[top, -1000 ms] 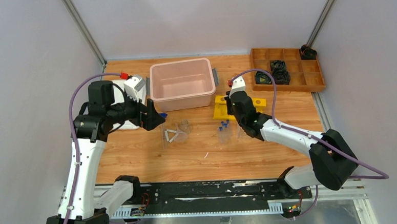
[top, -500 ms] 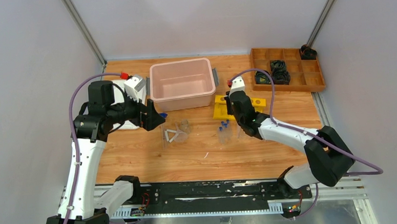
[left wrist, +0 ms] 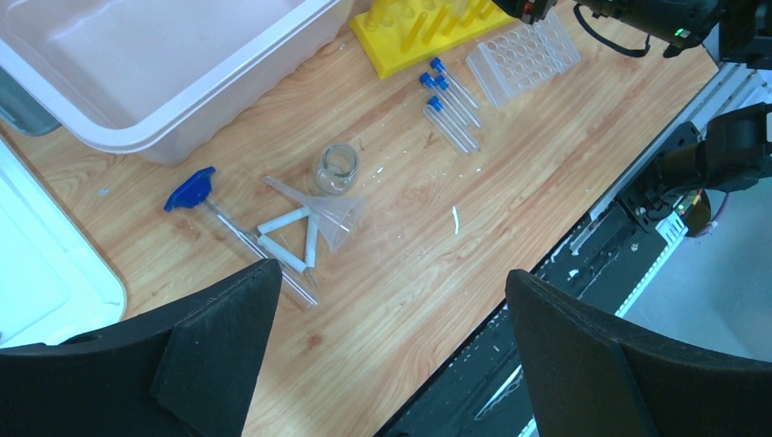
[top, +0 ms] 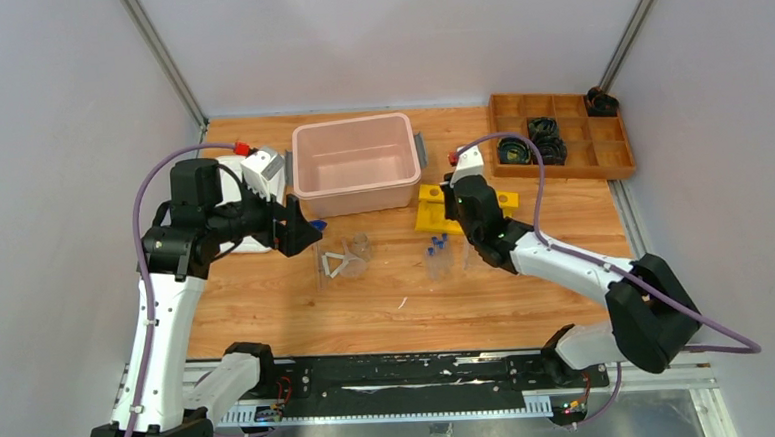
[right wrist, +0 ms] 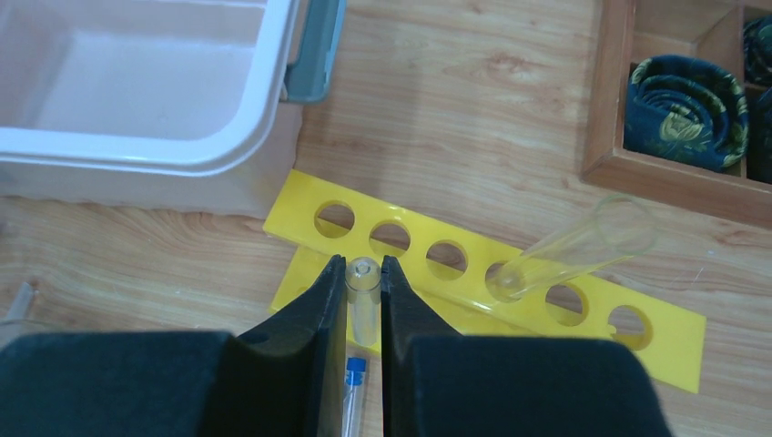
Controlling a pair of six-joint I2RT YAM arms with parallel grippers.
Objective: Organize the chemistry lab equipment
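My right gripper (right wrist: 363,269) is shut on a clear uncapped tube (right wrist: 363,296), held just above the yellow six-hole rack (right wrist: 419,248). Another clear tube (right wrist: 573,246) leans in one of its holes. A blue-capped tube (right wrist: 354,378) lies below my fingers. My left gripper (left wrist: 391,300) is open and empty, high above the table. Below it lie the funnel (left wrist: 332,218), the small clear beaker (left wrist: 335,168), a thin rod (left wrist: 250,244) with a blue handle, several blue-capped tubes (left wrist: 448,105) and the clear rack (left wrist: 523,59). In the top view the right gripper (top: 457,207) is over the yellow rack (top: 428,214).
A pink bin (top: 356,165) stands behind the glassware. A wooden compartment tray (top: 559,134) with rolled-up dark green patterned cloths is at the back right. A white tray (left wrist: 36,291) lies at the left, under my left arm.
My right gripper has shifted slightly over the yellow rack with the tube in it. The left arm has not moved.
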